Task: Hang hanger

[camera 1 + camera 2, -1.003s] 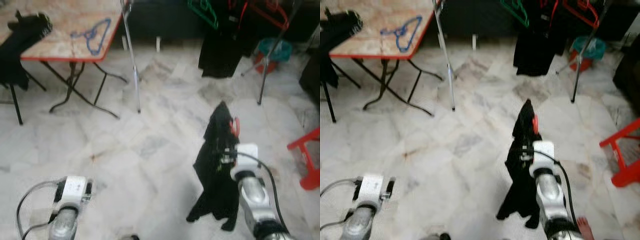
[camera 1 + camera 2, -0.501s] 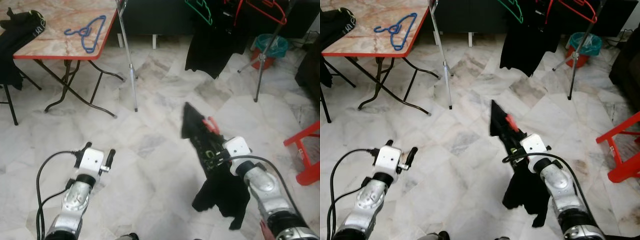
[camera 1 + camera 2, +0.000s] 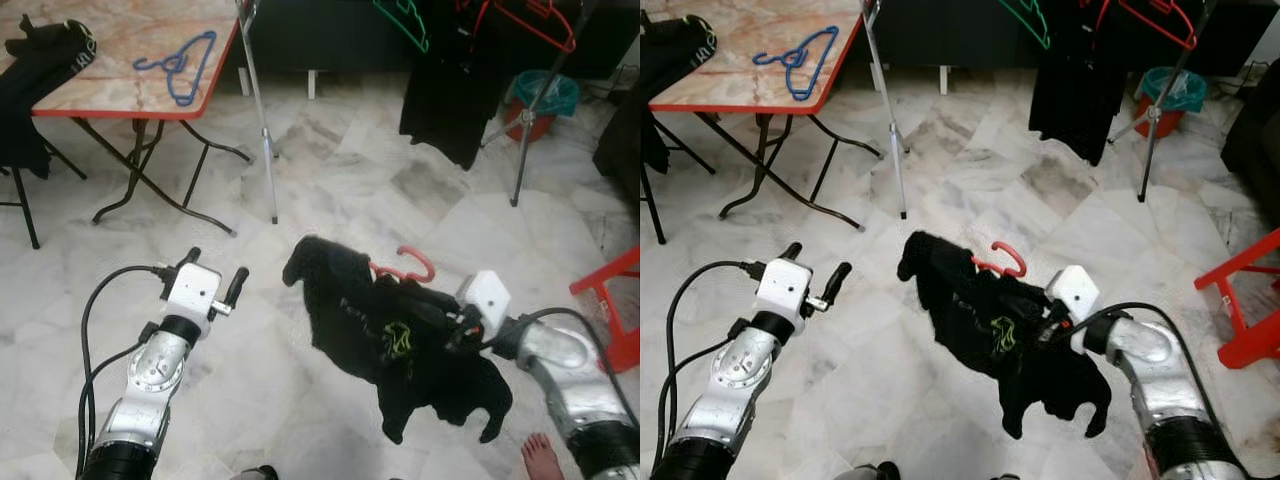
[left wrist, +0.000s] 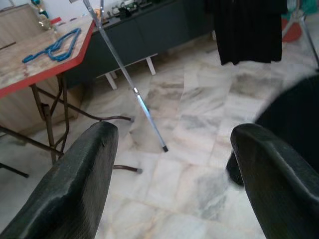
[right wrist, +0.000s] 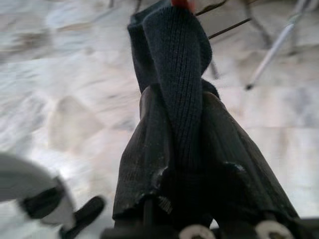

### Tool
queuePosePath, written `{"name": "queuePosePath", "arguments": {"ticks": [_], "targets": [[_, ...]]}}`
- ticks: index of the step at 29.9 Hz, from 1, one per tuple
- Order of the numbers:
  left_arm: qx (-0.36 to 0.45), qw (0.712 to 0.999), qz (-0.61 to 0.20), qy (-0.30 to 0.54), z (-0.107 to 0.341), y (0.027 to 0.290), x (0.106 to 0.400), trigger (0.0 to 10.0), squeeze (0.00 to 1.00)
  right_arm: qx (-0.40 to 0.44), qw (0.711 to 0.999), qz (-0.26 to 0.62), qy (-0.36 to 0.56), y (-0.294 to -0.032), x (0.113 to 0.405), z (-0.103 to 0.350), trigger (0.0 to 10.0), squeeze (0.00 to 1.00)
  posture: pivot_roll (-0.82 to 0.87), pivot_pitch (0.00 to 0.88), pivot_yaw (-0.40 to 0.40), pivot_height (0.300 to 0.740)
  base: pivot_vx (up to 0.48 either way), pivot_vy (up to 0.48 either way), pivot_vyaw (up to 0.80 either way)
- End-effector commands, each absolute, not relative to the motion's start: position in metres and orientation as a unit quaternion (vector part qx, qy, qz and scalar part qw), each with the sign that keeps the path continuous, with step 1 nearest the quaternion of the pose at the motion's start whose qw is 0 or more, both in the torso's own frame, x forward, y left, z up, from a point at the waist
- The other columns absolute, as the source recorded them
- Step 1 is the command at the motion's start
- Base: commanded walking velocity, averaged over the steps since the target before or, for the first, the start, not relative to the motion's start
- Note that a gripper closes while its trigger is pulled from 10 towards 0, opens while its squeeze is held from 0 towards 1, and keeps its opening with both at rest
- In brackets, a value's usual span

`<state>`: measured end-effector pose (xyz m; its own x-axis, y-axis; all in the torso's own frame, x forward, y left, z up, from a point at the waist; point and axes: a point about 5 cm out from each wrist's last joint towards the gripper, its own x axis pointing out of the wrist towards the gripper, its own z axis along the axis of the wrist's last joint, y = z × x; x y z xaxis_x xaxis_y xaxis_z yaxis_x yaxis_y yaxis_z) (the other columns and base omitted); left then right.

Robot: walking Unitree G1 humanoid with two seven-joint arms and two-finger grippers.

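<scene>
Left eye view shows the right gripper [image 3: 452,322] clamped on a red hanger [image 3: 405,266] that carries a black garment [image 3: 385,340], held out low over the floor with the hook curling up just above the cloth; in the right wrist view the two black fingers are pressed together on the dark knit fabric [image 5: 179,89], so they pinch hanger and cloth as one. The left gripper [image 3: 212,272] hovers beside the garment's near shoulder with its fingers [image 4: 82,184] spread and nothing between them. By my reading, the carry is under way and the hanging itself is not yet done: the load is well apart from the clothes rack [image 3: 530,120] at the back, where a green hanger [image 3: 405,20], another red hanger [image 3: 535,25] and a dark garment [image 3: 450,90] already hang. The next move calls for the left gripper to reach to the garment's free shoulder, before closing on that rack, raising the hook to rail height and turning it so its open side drops over the bar; the drooping cloth may swing and should be kept off the rack's legs. Pale marble tiles [image 3: 330,180] cover the floor. To the left stands a folding table [image 3: 130,95] with a red edge, a blue hanger [image 3: 185,70] lying on it and black clothing [image 3: 45,55] at its corner. A teal bucket [image 3: 548,95] sits behind the rack, a red stool [image 3: 610,310] is at the right, and a person's bare foot [image 3: 542,458] shows near the robot's right arm.
</scene>
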<state>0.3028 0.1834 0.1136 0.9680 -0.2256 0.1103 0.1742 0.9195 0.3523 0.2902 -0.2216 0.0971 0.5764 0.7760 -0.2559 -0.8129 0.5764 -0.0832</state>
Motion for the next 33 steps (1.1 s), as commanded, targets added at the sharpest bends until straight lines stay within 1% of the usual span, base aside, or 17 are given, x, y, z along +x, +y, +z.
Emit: {"name": "queuePosePath", "arguments": {"ticks": [1, 4, 6, 7, 8, 11, 13, 14, 15, 21, 22, 24, 25, 29, 31, 32, 33], "targets": [[0.157, 0.978, -0.119, -0.076, 0.120, 0.178, 0.304, 10.0, 0.00, -0.085, 0.874, 0.468, 0.094, -0.223, 0.288, 0.102, 10.0, 0.00, 0.03, 0.125, 0.000, 0.740, 0.000, 0.000, 0.00], [0.140, 0.978, -0.128, -0.084, 0.128, 0.174, 0.306, 10.0, 0.00, -0.072, 0.853, 0.500, 0.130, -0.224, 0.280, 0.093, 10.0, 0.00, 0.03, 0.119, -0.008, 0.740, 0.000, 0.000, 0.00], [0.132, 0.978, -0.136, -0.082, 0.130, 0.172, 0.306, 10.0, 0.00, -0.067, 0.848, 0.508, 0.137, -0.224, 0.278, 0.091, 10.0, 0.00, 0.04, 0.117, -0.011, 0.740, 0.000, 0.000, 0.00], [0.112, 0.976, -0.169, -0.078, 0.133, 0.165, 0.305, 10.0, 0.00, -0.061, 0.840, 0.521, 0.142, -0.222, 0.276, 0.090, 10.0, 0.00, 0.03, 0.119, -0.012, 0.740, 0.000, 0.000, 0.00], [0.112, 0.976, -0.169, -0.078, 0.133, 0.165, 0.305, 10.0, 0.00, -0.061, 0.840, 0.521, 0.142, -0.222, 0.276, 0.090, 10.0, 0.00, 0.03, 0.119, -0.012, 0.740, 0.000, 0.000, 0.00], [0.097, 0.970, -0.213, -0.071, 0.137, 0.154, 0.302, 10.0, 0.00, -0.044, 0.832, 0.533, 0.148, -0.221, 0.274, 0.092, 10.0, 0.00, 0.03, 0.114, -0.015, 0.740, 0.000, 0.000, 0.00], [0.095, 0.961, -0.254, -0.061, 0.137, 0.145, 0.299, 10.0, 0.00, -0.041, 0.828, 0.541, 0.146, -0.220, 0.274, 0.094, 10.0, 0.00, 0.04, 0.115, -0.018, 0.740, 0.000, 0.000, 0.00], [0.095, 0.950, -0.293, -0.050, 0.137, 0.137, 0.294, 10.0, 0.00, -0.038, 0.821, 0.551, 0.143, -0.217, 0.274, 0.095, 10.0, 0.00, 0.04, 0.115, -0.018, 0.740, 0.000, 0.000, 0.00], [0.094, 0.945, -0.310, -0.044, 0.137, 0.133, 0.292, 10.0, 0.00, -0.038, 0.819, 0.555, 0.140, -0.215, 0.275, 0.097, 10.0, 0.00, 0.04, 0.114, -0.019, 0.740, 0.000, 0.000, 0.00], [0.086, 0.923, -0.375, -0.027, 0.140, 0.118, 0.283, 10.0, 0.00, -0.044, 0.808, 0.573, 0.133, -0.206, 0.278, 0.102, 10.0, 0.00, 0.04, 0.110, -0.022, 0.740, 0.000, 0.000, 0.00], [0.086, 0.923, -0.375, -0.027, 0.140, 0.118, 0.283, 10.0, 0.00, -0.044, 0.808, 0.573, 0.133, -0.206, 0.278, 0.102, 10.0, 0.00, 0.04, 0.110, -0.022, 0.740, 0.000, 0.000, 0.00], [0.082, 0.921, -0.381, -0.031, 0.144, 0.113, 0.283, 10.0, 0.00, -0.043, 0.796, 0.591, 0.126, -0.199, 0.278, 0.104, 10.0, 0.00, 0.04, 0.110, -0.022, 0.740, 0.000, 0.000, 0.00], [0.082, 0.921, -0.381, -0.031, 0.144, 0.113, 0.283, 10.0, 0.00, -0.043, 0.796, 0.591, 0.126, -0.199, 0.278, 0.104, 10.0, 0.00, 0.04, 0.110, -0.022, 0.740, 0.000, 0.000, 0.00], [0.069, 0.930, -0.358, -0.053, 0.152, 0.106, 0.288, 10.0, 0.00, -0.042, 0.784, 0.606, 0.125, -0.193, 0.276, 0.104, 10.0, 0.00, 0.04, 0.108, -0.025, 0.740, 0.000, 0.000, 0.00], [0.062, 0.928, -0.363, -0.054, 0.153, 0.104, 0.287, 10.0, 0.00, -0.042, 0.782, 0.609, 0.125, -0.192, 0.275, 0.104, 10.0, 0.00, 0.04, 0.109, -0.025, 0.740, 0.000, 0.000, 0.00], [0.053, 0.920, -0.384, -0.048, 0.153, 0.098, 0.284, 10.0, 0.00, -0.043, 0.780, 0.612, 0.123, -0.189, 0.274, 0.104, 10.0, 0.00, 0.04, 0.109, -0.026, 0.740, 0.000, 0.000, 0.00], [0.053, 0.920, -0.384, -0.048, 0.153, 0.098, 0.284, 10.0, 0.00, -0.043, 0.780, 0.612, 0.123, -0.189, 0.274, 0.104, 10.0, 0.00, 0.04, 0.109, -0.026, 0.740, 0.000, 0.000, 0.00]]}}
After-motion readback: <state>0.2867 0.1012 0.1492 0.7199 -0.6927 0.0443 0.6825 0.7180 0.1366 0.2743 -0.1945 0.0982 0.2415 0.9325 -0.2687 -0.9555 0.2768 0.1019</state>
